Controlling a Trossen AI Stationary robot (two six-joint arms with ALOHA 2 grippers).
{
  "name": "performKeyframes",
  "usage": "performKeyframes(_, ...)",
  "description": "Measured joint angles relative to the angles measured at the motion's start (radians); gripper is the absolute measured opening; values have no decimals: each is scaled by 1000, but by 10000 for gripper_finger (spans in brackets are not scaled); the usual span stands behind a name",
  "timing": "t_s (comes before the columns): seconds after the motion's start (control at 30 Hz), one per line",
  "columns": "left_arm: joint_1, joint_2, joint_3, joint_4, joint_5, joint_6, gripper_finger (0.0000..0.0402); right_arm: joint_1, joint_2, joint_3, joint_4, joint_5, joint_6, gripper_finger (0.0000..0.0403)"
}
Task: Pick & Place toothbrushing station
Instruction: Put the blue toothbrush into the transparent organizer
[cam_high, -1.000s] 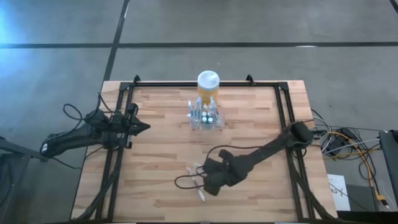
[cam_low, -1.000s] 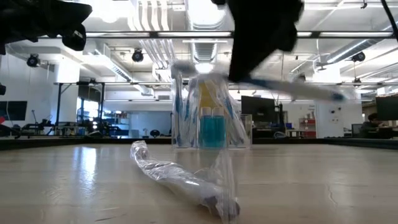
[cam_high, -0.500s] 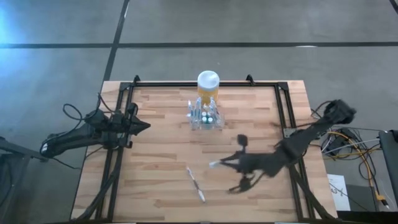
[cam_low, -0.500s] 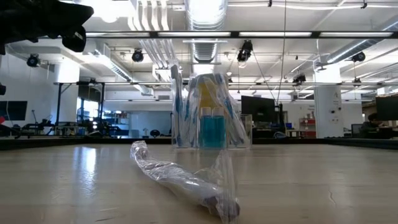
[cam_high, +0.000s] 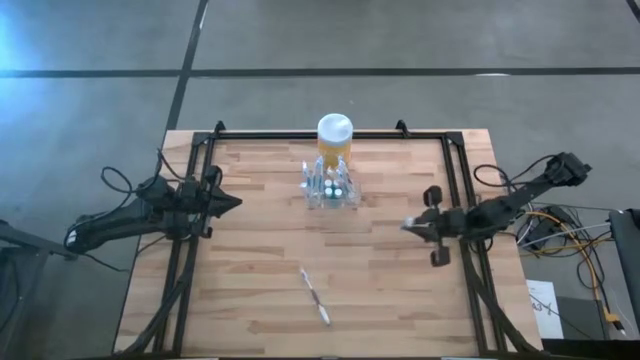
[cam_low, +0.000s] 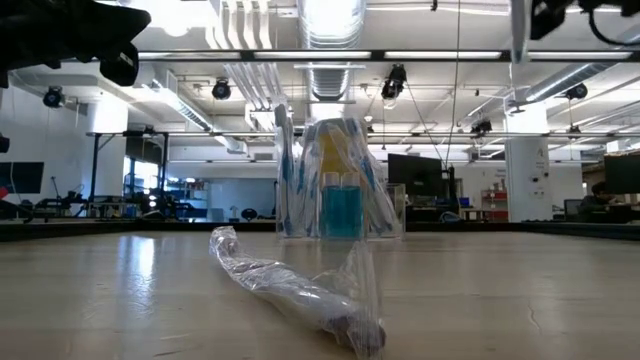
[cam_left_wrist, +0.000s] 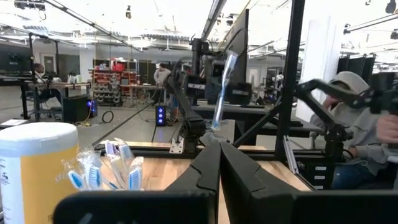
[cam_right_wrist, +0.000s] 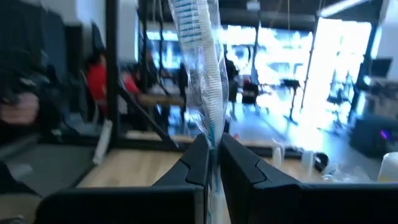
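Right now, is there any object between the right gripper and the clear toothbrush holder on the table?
Nothing visible. From the right gripper, shut on a wrapped toothbrush, bare wood runs to the toothbrushing station. The yellow jar stands behind it.

Right arm: has swung from the tabletop's near middle out to its right edge.
Right end effector (cam_high: 411, 226): was low over the loose wrapped toothbrush (cam_high: 316, 296) a second ago, now up beside the right frame rail; fingers pinched on a second wrapped toothbrush (cam_right_wrist: 202, 68), carried along.
Low view: the dark arm that blocked the middle is gone, showing only at the upper right.
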Motion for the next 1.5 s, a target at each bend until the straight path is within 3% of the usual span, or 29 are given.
performKeyframes(0.17,0,0,0,4,-44,12,12,-5,-198,-173,68,-11,-4,19)
performKeyframes(0.37,0,0,0,8,-139,78,12,-4,-385,-254,62,-11,-58,19)
performKeyframes(0.7,0,0,0,11,-139,115,12,-4,-510,-327,6,-10,-109,20)
performKeyframes(1.0,0,0,0,7,-157,57,12,-3,-488,-326,-2,22,-87,20)
performKeyframes(1.1,0,3,0,2,-153,-46,12,-4,-447,-326,42,122,-91,20)
performKeyframes(1.2,0,30,8,6,-127,-49,12,-20,-380,-326,133,200,-94,20)
performKeyframes(1.4,0,203,33,84,-156,10,12,-85,-170,-326,340,181,-97,20)
performKeyframes(1.5,0,330,51,164,-158,44,12,-122,-41,-326,521,118,-129,20)
